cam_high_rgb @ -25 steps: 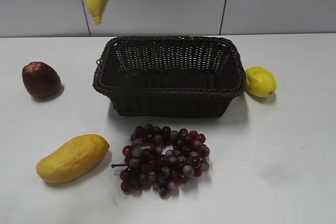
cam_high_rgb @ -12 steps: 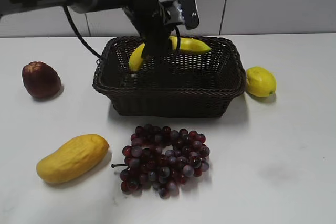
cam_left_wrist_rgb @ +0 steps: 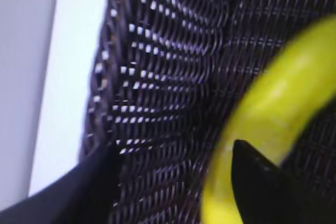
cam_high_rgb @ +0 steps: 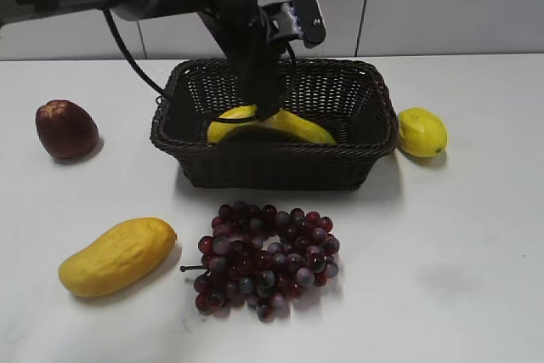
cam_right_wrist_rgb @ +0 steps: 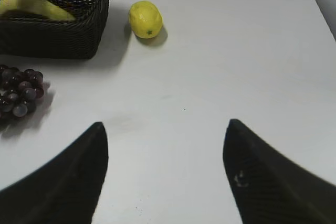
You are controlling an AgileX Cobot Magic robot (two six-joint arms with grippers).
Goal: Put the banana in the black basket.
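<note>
The left gripper [cam_high_rgb: 270, 108] reaches down into the black basket [cam_high_rgb: 276, 167], where the banana [cam_high_rgb: 280, 125] lies low inside, toward the basket's 6 o'clock wall. In the blurred left wrist view its fingers [cam_left_wrist_rgb: 257, 174] look spread, with the banana beside one of them; I cannot tell whether they touch it. The right gripper [cam_right_wrist_rgb: 165, 174] hangs wide apart over bare table, a lemon [cam_right_wrist_rgb: 145, 19] at its 12 o'clock.

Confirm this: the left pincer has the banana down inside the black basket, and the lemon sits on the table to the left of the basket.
Wrong on one point: the lemon sits to the right of the black basket, not the left, as the exterior view shows. The rest holds: the left pincer has the banana down inside the basket.
</note>
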